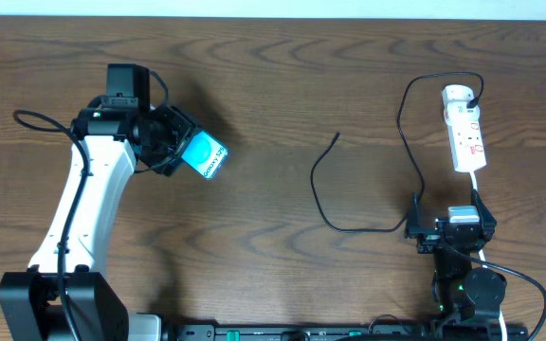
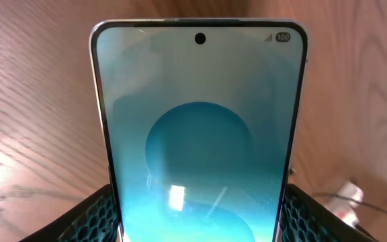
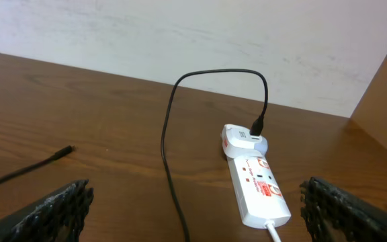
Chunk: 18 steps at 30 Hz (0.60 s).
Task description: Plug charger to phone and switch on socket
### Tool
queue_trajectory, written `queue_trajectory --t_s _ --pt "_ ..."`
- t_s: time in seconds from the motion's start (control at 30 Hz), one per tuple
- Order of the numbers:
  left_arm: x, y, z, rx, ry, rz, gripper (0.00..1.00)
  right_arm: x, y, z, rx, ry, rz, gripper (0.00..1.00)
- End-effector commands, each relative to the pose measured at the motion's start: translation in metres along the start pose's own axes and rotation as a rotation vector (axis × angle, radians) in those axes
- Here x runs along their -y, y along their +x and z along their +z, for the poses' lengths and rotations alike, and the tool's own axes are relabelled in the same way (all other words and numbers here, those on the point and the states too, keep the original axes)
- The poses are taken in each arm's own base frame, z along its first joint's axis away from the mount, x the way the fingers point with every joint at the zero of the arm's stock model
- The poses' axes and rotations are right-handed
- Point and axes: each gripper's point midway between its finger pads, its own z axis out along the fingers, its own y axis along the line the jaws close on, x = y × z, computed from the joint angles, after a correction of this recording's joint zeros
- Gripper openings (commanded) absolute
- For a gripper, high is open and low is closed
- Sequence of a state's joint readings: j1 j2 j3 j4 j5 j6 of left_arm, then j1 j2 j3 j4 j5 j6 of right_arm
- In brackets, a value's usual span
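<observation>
Currently | L gripper (image 1: 172,142) clamped on small flat cyan-screen smartphone (image 1: 205,154), table's left side, screen up | R gripper (image 3: 193,205) jaws wide, empty, near narrow white power strip (image 3: 257,181) | thin black charger cable (image 1: 318,194): one end at strip's adapter, tip loose mid-table, well apart from phone | done: phone grasped; left: plug tip in, flip switch (state unreadable)
</observation>
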State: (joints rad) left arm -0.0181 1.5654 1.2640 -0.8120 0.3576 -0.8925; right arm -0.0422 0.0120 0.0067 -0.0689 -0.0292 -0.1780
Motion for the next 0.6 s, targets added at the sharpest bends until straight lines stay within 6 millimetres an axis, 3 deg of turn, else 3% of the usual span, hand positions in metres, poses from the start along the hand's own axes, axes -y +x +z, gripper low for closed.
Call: queue_trajectory --t_s 0.0,0.17,0.57 --pt "-0.011 -0.009 -0.001 0.074 -0.066 0.003 0.07 -0.002 0.000 0.000 0.002 -0.006 -0.011 0.99" --pt "-0.029 -0.012 -0.003 0.114 -0.154 -0.029 0.07 -0.002 0.000 0.000 0.002 -0.006 -0.011 0.99" --pt "-0.042 -0.013 -0.006 0.136 -0.219 -0.054 0.07 -0.002 0.000 0.000 0.002 -0.006 -0.011 0.99"
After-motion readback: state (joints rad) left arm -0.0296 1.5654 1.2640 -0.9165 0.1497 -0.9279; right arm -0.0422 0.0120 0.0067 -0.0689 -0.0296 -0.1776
